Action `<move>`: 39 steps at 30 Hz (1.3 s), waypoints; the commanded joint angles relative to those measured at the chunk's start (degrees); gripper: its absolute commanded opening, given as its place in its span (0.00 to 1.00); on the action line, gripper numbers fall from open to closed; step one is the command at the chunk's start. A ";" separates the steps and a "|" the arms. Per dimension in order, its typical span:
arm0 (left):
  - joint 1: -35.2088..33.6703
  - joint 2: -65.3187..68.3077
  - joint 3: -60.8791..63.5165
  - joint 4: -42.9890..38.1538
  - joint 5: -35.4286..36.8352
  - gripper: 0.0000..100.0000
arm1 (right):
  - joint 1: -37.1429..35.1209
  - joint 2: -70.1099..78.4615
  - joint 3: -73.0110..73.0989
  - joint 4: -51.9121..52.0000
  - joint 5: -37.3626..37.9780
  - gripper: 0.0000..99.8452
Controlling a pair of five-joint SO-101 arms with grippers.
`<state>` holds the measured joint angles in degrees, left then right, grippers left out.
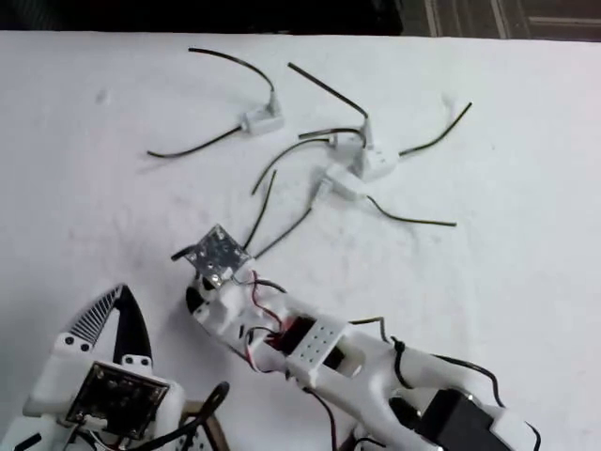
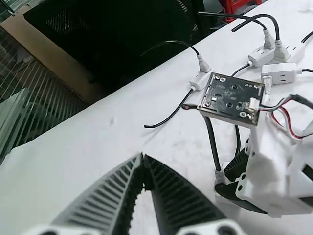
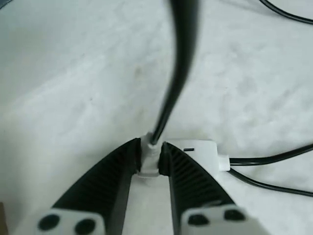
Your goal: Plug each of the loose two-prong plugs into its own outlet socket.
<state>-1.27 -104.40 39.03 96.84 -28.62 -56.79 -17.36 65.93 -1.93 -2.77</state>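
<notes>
My right gripper (image 3: 150, 148) is shut on a small white two-prong plug (image 3: 148, 159) whose black cable (image 3: 171, 93) rises away from it. A white outlet socket (image 3: 198, 149) lies just behind one finger, touching or nearly touching the plug. In the high view that gripper (image 1: 198, 301) sits low under its camera board (image 1: 218, 253), left of the table's middle. My left gripper (image 1: 120, 293) is shut with nothing in it near the front left, also seen from its own wrist (image 2: 143, 159). Four more white sockets (image 1: 261, 119) (image 1: 376, 161) (image 1: 340, 182) with cables lie farther back.
Black cables (image 1: 282, 202) curl across the white table (image 1: 526, 244) between the far sockets and the right arm. The right arm's body (image 1: 319, 348) crosses the front middle. A dark drop-off lies beyond the table's far edge (image 1: 300, 32).
</notes>
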 commanded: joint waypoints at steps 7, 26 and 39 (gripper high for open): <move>-0.40 -0.04 -1.49 0.18 0.00 0.02 | 2.24 0.57 0.09 -3.03 4.04 0.02; -0.31 -0.04 -1.49 0.18 0.09 0.02 | 0.22 0.66 1.23 4.53 15.38 0.02; -0.22 -0.04 -1.58 0.09 0.18 0.02 | 1.27 0.57 -0.35 13.67 18.02 0.02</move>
<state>-1.27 -104.40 39.03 96.84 -28.62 -56.26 -17.45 65.76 9.93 14.81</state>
